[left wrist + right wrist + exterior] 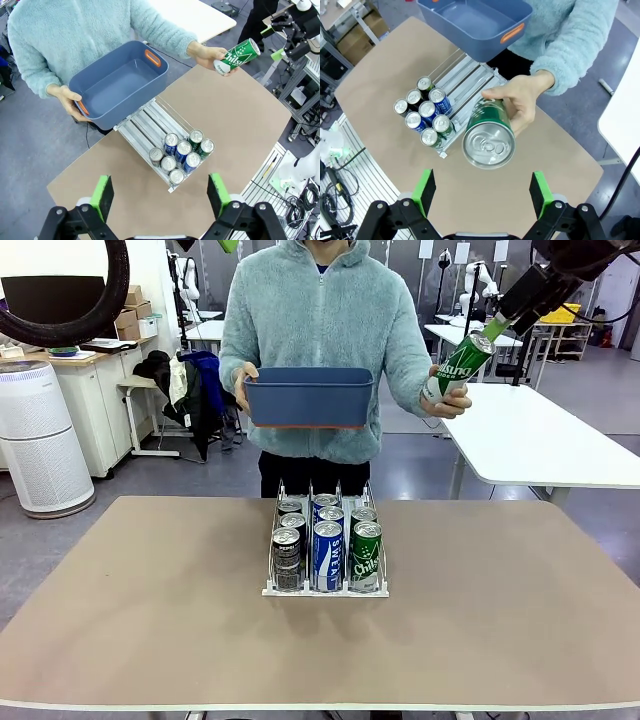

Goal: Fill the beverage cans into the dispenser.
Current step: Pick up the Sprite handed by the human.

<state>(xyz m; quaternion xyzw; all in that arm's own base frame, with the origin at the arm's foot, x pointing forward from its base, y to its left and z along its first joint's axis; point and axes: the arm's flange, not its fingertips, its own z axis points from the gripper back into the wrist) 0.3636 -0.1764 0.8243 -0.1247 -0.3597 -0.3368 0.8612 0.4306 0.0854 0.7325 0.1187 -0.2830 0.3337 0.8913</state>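
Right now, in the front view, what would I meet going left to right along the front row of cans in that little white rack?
Dark grey can → blue Pocari Sweat can → green can, all standing upright behind the dispenser's low front lip.

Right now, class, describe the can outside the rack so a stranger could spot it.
Find the person across the table holding a blue bin. Their other hand holds out a green can, the one can not standing in the white dispenser.
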